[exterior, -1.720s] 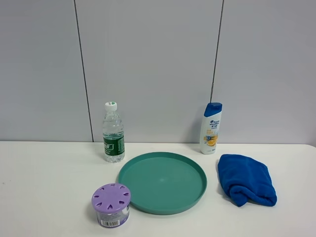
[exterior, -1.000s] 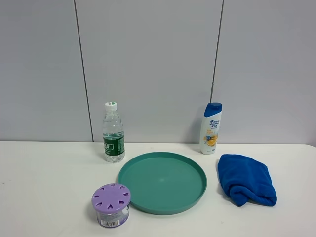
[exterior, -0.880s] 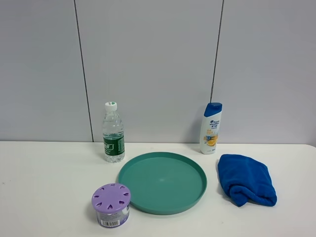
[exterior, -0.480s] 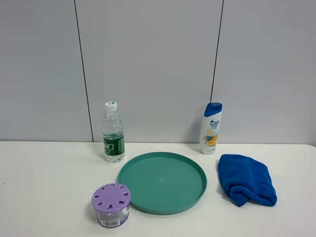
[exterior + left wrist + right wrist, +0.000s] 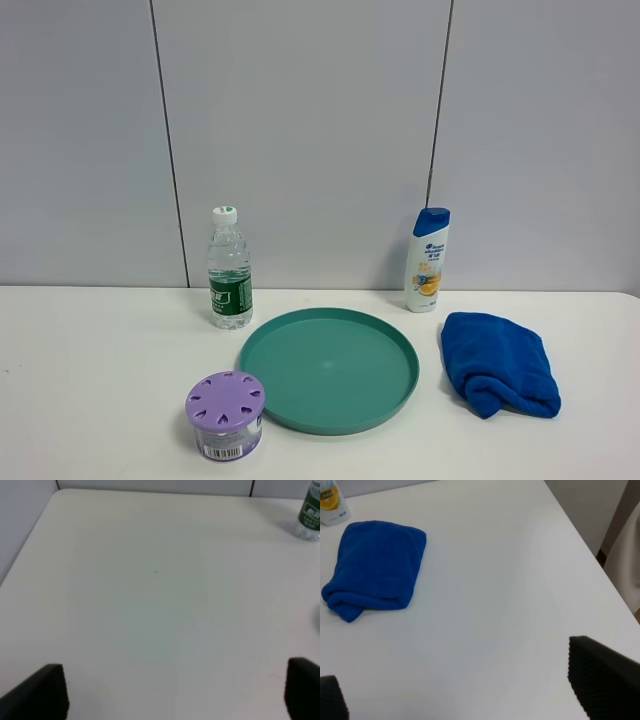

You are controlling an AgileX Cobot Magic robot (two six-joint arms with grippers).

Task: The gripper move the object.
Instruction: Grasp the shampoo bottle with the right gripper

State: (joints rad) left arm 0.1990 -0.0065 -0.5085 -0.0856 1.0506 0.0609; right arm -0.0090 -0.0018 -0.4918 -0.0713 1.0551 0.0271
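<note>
The white shampoo bottle (image 5: 428, 260) with a blue cap and blue and orange label stands upright at the back right of the table, near the wall. Its base shows at the edge of the right wrist view (image 5: 331, 502). No arm shows in the exterior view. My left gripper (image 5: 175, 692) is open over bare table at the left, far from the bottle; only its black fingertips (image 5: 42, 692) show. My right gripper (image 5: 465, 695) is open over bare table at the right end, apart from the bottle, with one finger (image 5: 602, 677) large in view.
A clear water bottle (image 5: 229, 268) with green label stands at the back left, also in the left wrist view (image 5: 310, 515). A teal plate (image 5: 328, 368) lies in the middle. A purple-lidded jar (image 5: 225, 414) stands front left. A folded blue cloth (image 5: 498, 362) lies right, also in the right wrist view (image 5: 375, 567).
</note>
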